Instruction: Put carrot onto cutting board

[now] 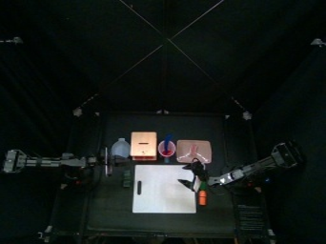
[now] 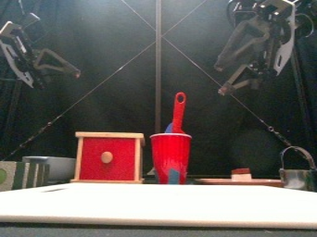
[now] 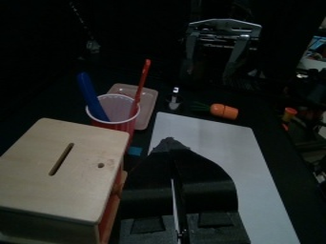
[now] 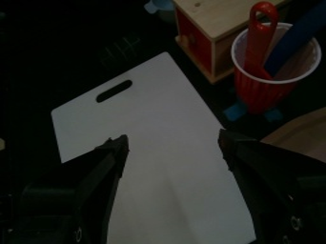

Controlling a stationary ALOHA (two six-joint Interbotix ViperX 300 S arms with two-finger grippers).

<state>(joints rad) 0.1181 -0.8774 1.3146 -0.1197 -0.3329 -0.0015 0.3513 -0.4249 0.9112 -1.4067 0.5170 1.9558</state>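
A robotics lab test cell: a small black table [image 1: 95, 214] stands enclosed by black curtains [image 1: 76, 67], with two black robot arms mounted at its sides. Toy-like props sit staged on it, such as a red cup [image 2: 170, 157] and a wooden box [image 2: 107, 157].

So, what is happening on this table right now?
Nothing is being held at this moment. The carrot lies on the black table just off the right edge of the white cutting board, not on it. The right claw is open and hangs above the board, with nothing between its fingers. The left arm stays at the table's left side. Behind the board stand a red cup with utensils and a red-fronted wooden box.
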